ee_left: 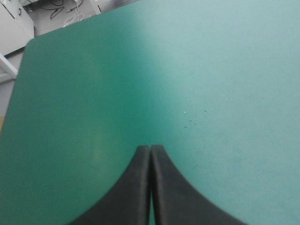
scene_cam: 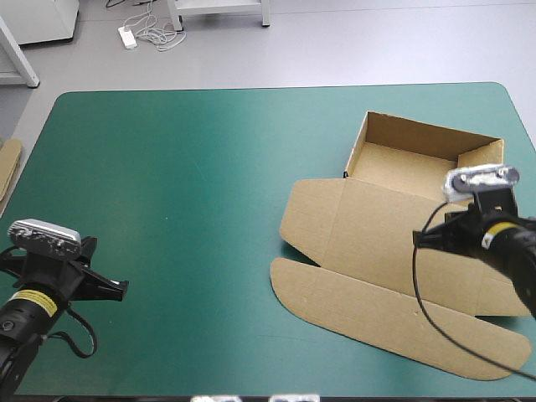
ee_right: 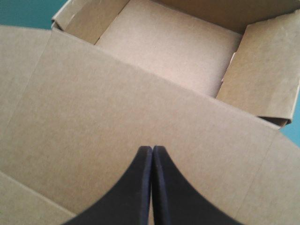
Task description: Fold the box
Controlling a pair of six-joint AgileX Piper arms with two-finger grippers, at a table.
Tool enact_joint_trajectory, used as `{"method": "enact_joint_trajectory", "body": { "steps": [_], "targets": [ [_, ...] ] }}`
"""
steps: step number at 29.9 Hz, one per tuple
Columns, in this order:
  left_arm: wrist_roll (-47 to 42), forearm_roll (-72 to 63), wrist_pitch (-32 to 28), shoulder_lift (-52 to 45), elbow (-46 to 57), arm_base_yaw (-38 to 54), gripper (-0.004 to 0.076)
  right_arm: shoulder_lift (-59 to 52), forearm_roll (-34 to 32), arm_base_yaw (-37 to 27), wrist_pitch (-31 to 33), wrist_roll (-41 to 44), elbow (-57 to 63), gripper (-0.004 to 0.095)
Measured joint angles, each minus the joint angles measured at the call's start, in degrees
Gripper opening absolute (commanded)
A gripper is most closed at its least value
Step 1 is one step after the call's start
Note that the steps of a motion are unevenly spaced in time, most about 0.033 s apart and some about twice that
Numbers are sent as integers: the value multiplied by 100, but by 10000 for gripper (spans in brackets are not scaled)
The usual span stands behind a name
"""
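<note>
The brown box (scene_cam: 394, 226) lies on the right half of the table as an open tray with raised walls at the far side and its lid flat toward the front. My right gripper (ee_right: 152, 149) is shut with nothing in it, hovering over the flat lid (ee_right: 117, 122), pointing at it. In the high view the right gripper (scene_cam: 452, 230) sits over the lid's right part. Over bare teal-green cover near the front left corner, my left gripper (ee_left: 150, 149) is shut and empty, far from the box; its arm (scene_cam: 42, 268) shows there.
An edge of more brown board (scene_cam: 8, 167) shows at the table's left edge. The teal-green cover (scene_cam: 184, 184) stretches bare between the left arm and the box. The lid's rounded front flap (scene_cam: 385, 322) reaches close to the front edge.
</note>
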Motion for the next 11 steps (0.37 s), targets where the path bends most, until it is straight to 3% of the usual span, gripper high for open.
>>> {"method": "enact_joint_trajectory", "body": {
  "steps": [6,11],
  "targets": [
    [0,-288,-743,0,826,0,-8,-1174,158,103,-579,-130,1599,-13],
    [0,-334,-999,0,1315,0,-8,-2076,456,103,-1042,-253,2745,-13]
  ]
}}
